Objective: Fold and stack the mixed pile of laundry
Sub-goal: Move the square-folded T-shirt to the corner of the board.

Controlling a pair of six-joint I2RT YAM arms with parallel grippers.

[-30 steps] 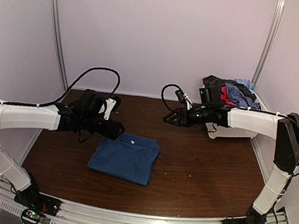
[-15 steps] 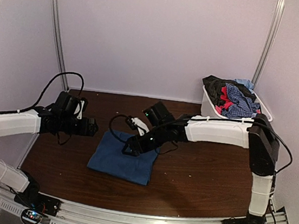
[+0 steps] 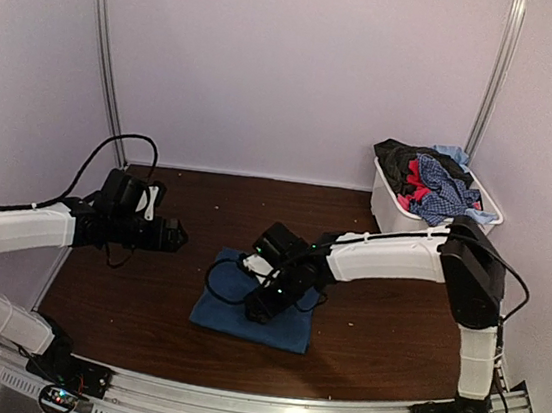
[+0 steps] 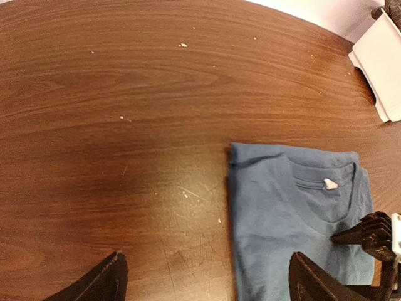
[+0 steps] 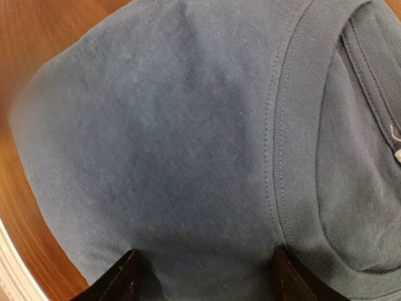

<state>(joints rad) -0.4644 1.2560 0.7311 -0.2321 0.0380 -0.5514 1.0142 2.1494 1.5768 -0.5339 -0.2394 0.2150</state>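
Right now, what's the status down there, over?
Left gripper open, off to the side. Right gripper open, low over folded blue T-shirt. Rest of laundry in white bin. Nothing in the way.

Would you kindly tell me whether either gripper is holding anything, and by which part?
Nothing is held. The left gripper stands open above the table; the right gripper stands open over the blue T-shirt, beside its collar, the cloth lying flat.

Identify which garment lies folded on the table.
The plain dark-blue T-shirt, flat on the brown wooden table; the black, red and checked clothes sit heaped in the white plastic bin.
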